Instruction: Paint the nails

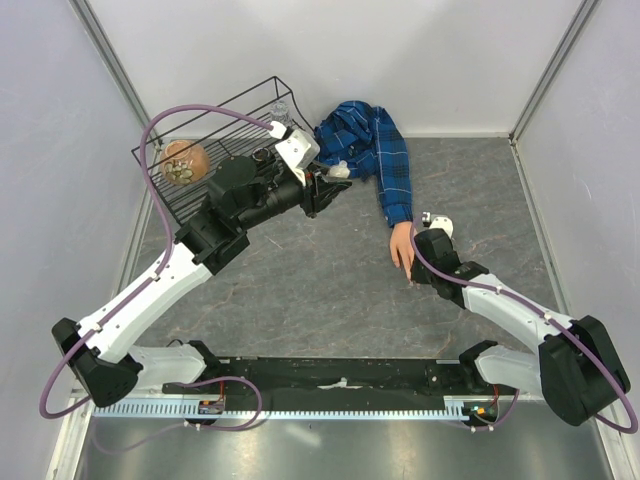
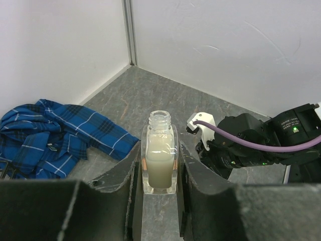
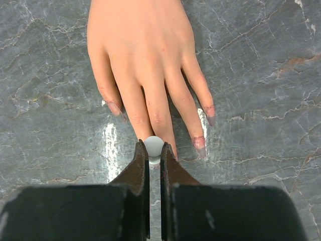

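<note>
The flesh-coloured mannequin hand (image 1: 402, 243) lies flat on the grey table, its blue plaid sleeve (image 1: 385, 160) behind it. In the right wrist view the hand (image 3: 143, 55) points at me. Pinkish nails (image 3: 199, 143) show on three fingers; the middle fingertips are hidden behind my fingers. My right gripper (image 3: 154, 153) is shut on a small white round cap (image 3: 154, 145) right over those fingertips; any brush below it is hidden. My left gripper (image 2: 160, 170) is shut on an uncapped clear bottle (image 2: 160, 155) of milky liquid, held upright near the sleeve (image 2: 55, 135).
A black wire basket (image 1: 215, 140) stands at the back left with a round brownish object (image 1: 185, 162) inside. White walls close in the back and both sides. The right arm (image 2: 261, 145) shows beyond the bottle in the left wrist view.
</note>
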### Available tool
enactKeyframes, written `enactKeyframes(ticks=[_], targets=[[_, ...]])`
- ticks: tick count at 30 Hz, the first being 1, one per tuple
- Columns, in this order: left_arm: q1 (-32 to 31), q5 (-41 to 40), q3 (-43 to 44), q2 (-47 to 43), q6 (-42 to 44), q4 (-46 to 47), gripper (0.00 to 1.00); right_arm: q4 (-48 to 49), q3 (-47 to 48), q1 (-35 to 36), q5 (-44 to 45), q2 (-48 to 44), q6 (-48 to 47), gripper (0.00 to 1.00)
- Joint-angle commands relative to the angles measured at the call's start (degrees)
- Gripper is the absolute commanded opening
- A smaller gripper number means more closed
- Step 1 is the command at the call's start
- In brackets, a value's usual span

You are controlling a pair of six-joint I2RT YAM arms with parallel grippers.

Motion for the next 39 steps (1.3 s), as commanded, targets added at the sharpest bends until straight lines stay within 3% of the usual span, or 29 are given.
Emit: enactKeyframes(ticks=[1,39], targets=[[0.29,1.37,2.72,0.27,-1.27,2.61,0.02,0.35,-0.66,-0.22,-0.19,-0.89,0.66,0.0],[0.37,1.19,2.01,-1.05,-0.83,2.52,0.02,0.0,0.13,-0.39,-0.72,-0.98,1.45,0.0]])
